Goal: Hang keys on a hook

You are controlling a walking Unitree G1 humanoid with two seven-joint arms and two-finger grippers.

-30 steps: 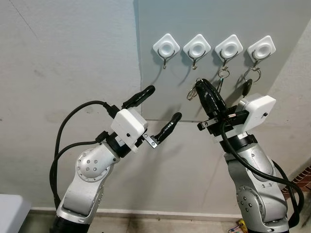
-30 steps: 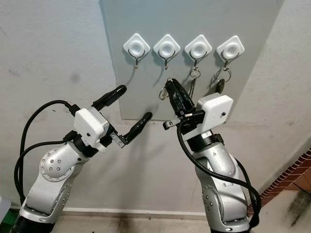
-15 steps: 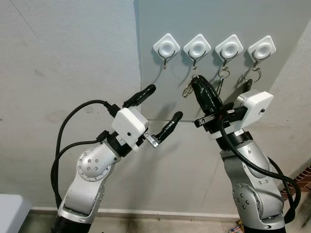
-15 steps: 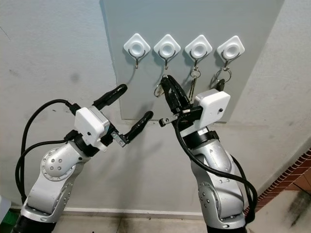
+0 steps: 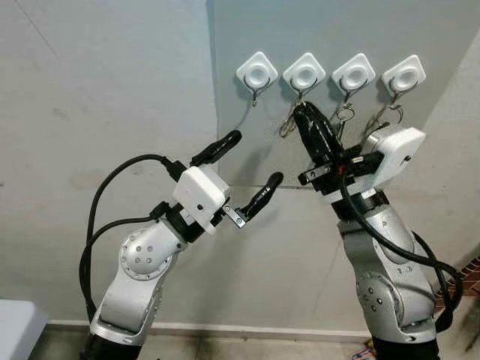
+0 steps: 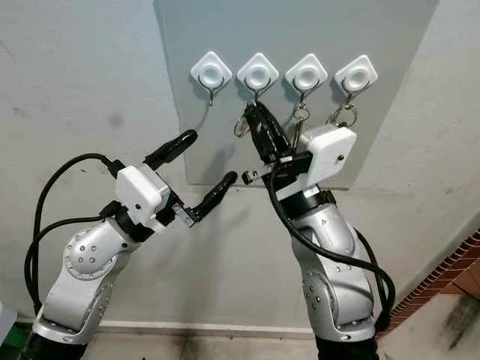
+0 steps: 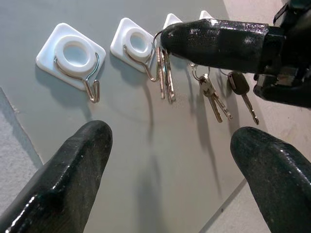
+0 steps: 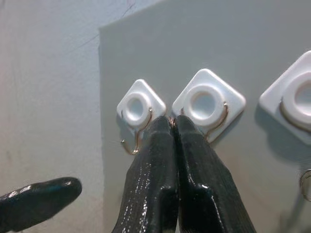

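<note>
Left wrist view: right hand (image 7: pixel 167 39) clamped on keys (image 7: pixel 164 73), at second hook (image 7: pixel 146 65). Left hand (image 5: pixel 251 172) spread wide, below hook and apart.

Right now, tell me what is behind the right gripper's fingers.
Behind the right gripper, shut on a key set, is the grey panel and second hook. The fingers cover the hook's tip, so engagement is unseen.

Grey panel (image 5: pixel 360 30) on plastered wall (image 5: pixel 97 90).
</note>
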